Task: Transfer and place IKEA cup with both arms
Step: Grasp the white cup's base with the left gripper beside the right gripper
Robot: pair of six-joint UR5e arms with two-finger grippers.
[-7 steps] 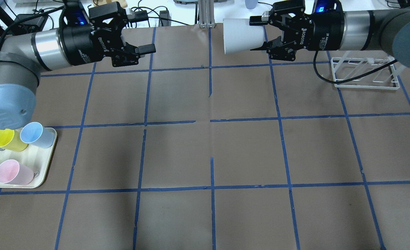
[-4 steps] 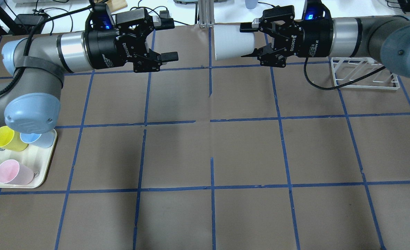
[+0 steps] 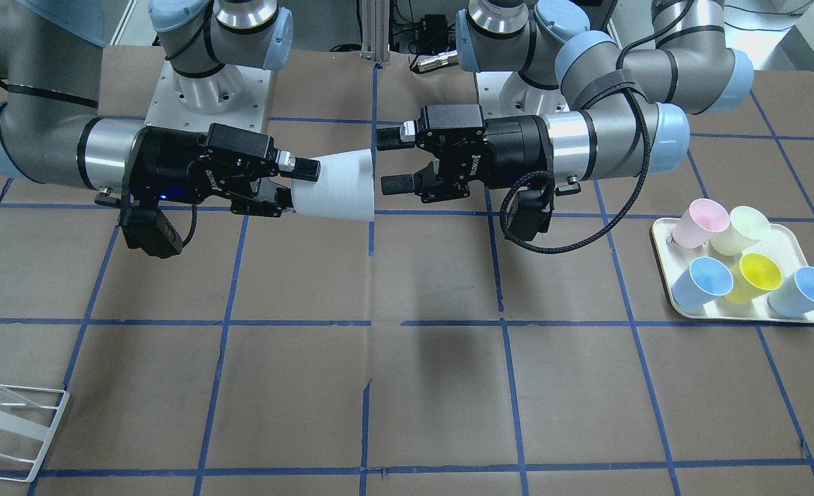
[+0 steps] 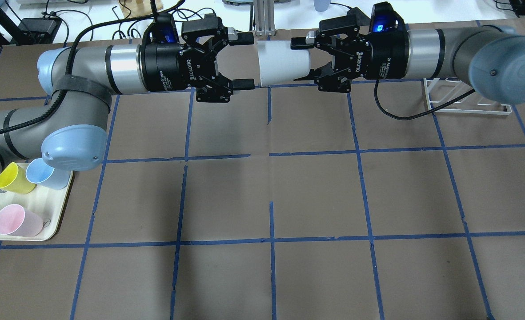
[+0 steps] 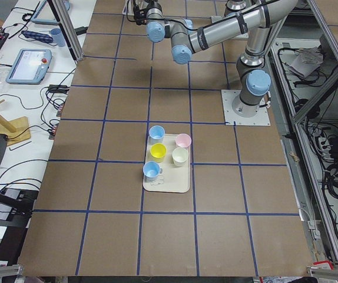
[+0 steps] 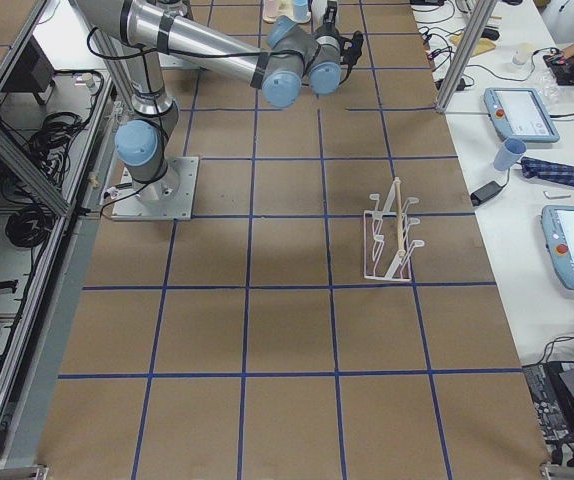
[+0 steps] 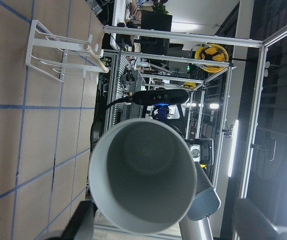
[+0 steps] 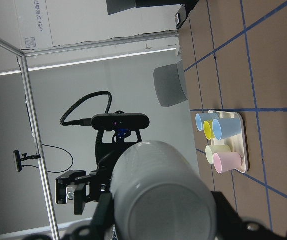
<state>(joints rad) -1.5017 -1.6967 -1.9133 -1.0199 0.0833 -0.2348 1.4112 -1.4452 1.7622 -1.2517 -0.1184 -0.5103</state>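
the right hand [image 4: 302,60] is clamped on the narrow base end of the ikea cup [image 4: 282,62] and holds it on its side in the air, over the far middle of the bench [image 4: 315,195] and just beside the centre line of blue tape [image 4: 270,102]. the cup's open mouth is turned toward the left hand [image 4: 243,61]. that hand's fingers [image 4: 243,83] are spread wide apart, one on each side of the cup's rim, their tips just short of it and not touching. the two arms reach in level from opposite sides, wrist facing wrist. the left wrist view looks straight into the cup's pale, empty inside. well apart on the robot's left, a cream tray [image 3: 744,315] carries five coloured cups [image 3: 758,272] standing upright. on the robot's right a white wire rack [image 6: 395,232] stands on the bench
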